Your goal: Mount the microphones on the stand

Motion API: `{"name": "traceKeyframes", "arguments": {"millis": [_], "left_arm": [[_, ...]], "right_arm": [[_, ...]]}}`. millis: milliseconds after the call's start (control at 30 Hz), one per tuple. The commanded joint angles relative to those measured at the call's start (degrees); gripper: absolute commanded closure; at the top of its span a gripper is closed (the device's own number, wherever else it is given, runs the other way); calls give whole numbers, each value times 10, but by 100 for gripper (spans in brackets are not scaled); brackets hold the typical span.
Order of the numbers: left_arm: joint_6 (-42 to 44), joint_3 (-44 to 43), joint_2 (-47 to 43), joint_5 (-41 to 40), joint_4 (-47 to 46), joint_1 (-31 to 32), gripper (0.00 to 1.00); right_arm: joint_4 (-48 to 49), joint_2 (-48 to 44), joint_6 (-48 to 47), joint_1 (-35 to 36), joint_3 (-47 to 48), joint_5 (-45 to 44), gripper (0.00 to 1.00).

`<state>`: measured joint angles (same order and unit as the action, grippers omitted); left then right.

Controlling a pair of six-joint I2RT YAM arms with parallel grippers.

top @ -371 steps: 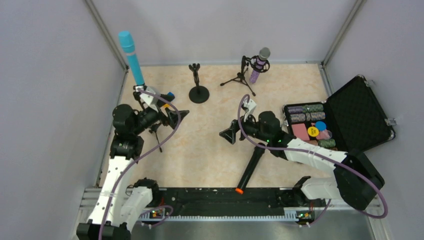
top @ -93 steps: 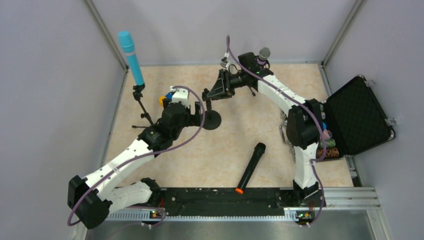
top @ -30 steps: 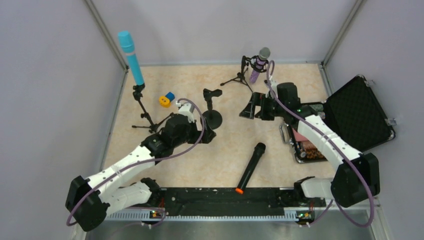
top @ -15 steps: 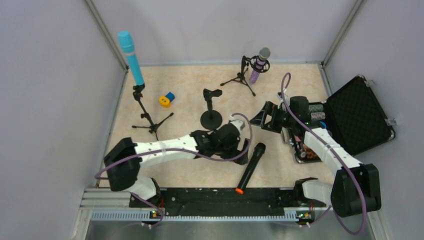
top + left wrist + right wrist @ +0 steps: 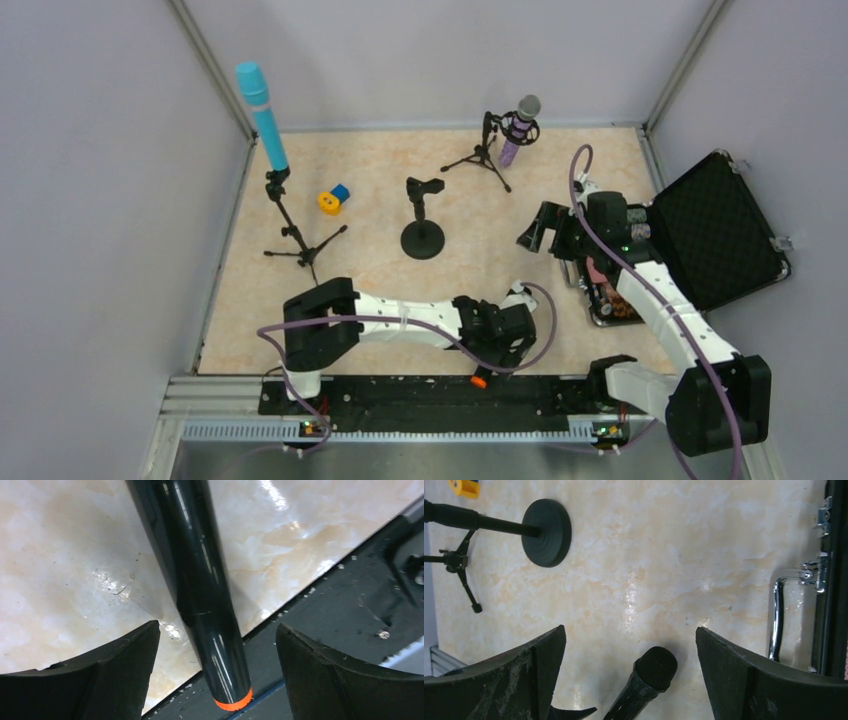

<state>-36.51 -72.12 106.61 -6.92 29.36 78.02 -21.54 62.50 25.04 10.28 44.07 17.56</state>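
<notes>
The black microphone lies on the table near the front edge, its orange end [image 5: 479, 381] over the black rail. My left gripper [image 5: 495, 355] is open and straddles its lower shaft [image 5: 195, 570] without touching it; the orange end [image 5: 232, 705] shows between the fingers. My right gripper [image 5: 535, 230] is open and empty, above the table beside the case. Its view shows the black microphone's grille [image 5: 655, 667] below. The light blue microphone [image 5: 262, 115] stands on the left tripod. The purple microphone [image 5: 518, 125] sits on the back tripod. The round-base stand [image 5: 422, 238] holds nothing.
An open black case [image 5: 720, 230] with chips lies at the right; its chrome handle [image 5: 779, 610] is close to my right gripper. A small yellow and blue object [image 5: 333, 198] sits beside the left tripod [image 5: 295, 235]. The black rail [image 5: 400, 390] runs along the front edge.
My left arm has swung from the round-base stand across to the black microphone and now straddles its orange end. My right gripper has drawn back to the right, towards the case.
</notes>
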Motion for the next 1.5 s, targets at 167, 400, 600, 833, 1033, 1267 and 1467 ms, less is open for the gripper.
{"name": "traceKeyframes", "arguments": {"millis": [167,400,600,833,1033,1267,1467], "left_arm": [[-41,-25,35,-126,61,27,21],[-38,14,21,-122,27,26,48],[-18,24,20,-83,2,23,70],[11,26,-6,10,-42,-18,100],[7,60,-58,106,-117,-77,100],[-37,146,-147,188,-223,-141,100],[-87,234,-248,211,-320,-198,100]], "right_arm": [[-16,-7,-13,-11,25,-47,2],[-7,-2,-9,-10,22,-34,2],[-1,2,-6,-10,18,-21,2],[1,2,-3,-10,17,-13,2],[-1,-6,-3,-10,23,-3,2],[-7,-23,-1,-10,47,23,2],[11,-48,5,-11,60,70,2]]}}
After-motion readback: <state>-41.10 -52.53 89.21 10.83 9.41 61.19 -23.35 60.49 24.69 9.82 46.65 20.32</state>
